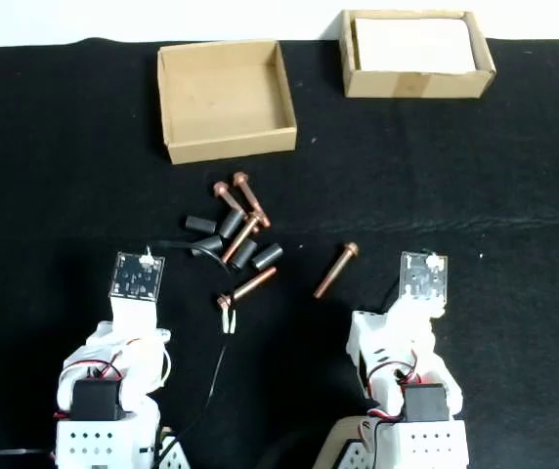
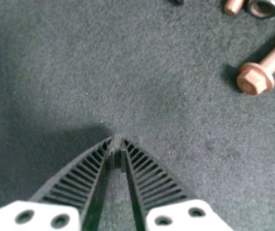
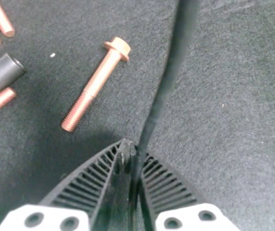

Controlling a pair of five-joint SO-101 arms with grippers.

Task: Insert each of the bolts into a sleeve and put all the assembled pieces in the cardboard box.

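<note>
Several copper bolts and black sleeves lie loose mid-table: two bolts [image 1: 243,195] at the far side, one bolt [image 1: 250,285] nearer me, sleeves [image 1: 243,254] between them. A single bolt [image 1: 336,270] lies apart to the right and appears again as the bolt [image 3: 96,85] ahead of my right gripper [image 3: 126,145], which is shut and empty. My left gripper [image 2: 117,142] is shut and empty on bare cloth, with a bolt head [image 2: 255,79] off to one side. The open, empty cardboard box [image 1: 226,98] stands at the back. Both grippers [image 1: 143,262] [image 1: 426,262] sit near the front.
A second cardboard box [image 1: 416,54] with a white insert stands back right. A thin black cable [image 1: 219,342] trails from the parts toward the front. Another black cable [image 3: 173,62] runs along my right gripper's fingers. Black cloth covers the table.
</note>
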